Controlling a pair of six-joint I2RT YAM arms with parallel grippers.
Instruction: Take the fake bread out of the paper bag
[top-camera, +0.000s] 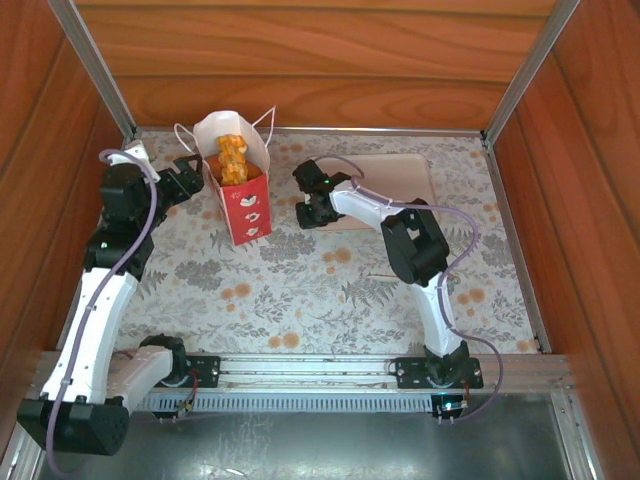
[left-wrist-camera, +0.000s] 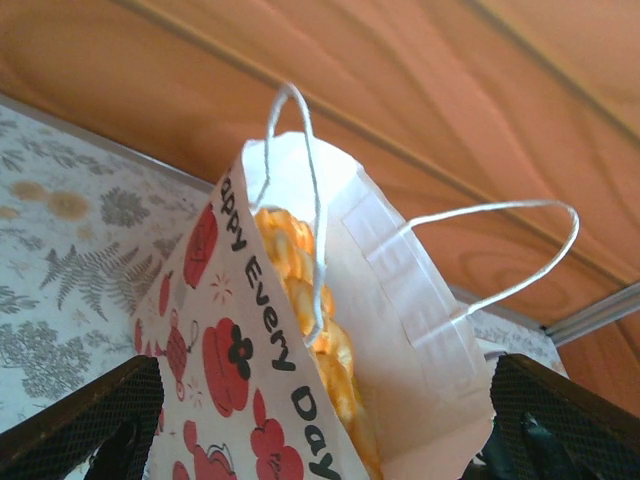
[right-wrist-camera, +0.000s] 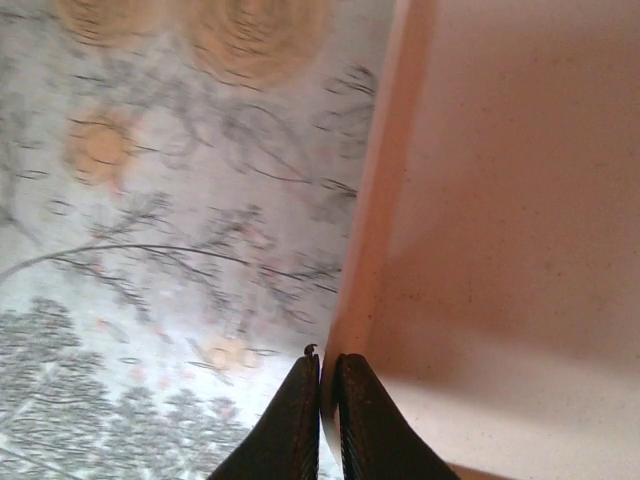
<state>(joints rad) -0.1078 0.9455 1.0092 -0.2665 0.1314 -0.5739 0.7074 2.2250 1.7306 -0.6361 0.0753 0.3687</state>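
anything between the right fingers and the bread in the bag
The paper bag is open on top, and the cord handles stand clear of the mouth over the fake bread. Its wall faces the right fingers.

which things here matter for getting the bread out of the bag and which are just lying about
For the job: fake bread, paper bag, left gripper.
Lying about: pale pink tray, floral table cover.

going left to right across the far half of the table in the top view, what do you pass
left gripper → paper bag → right gripper → pink tray
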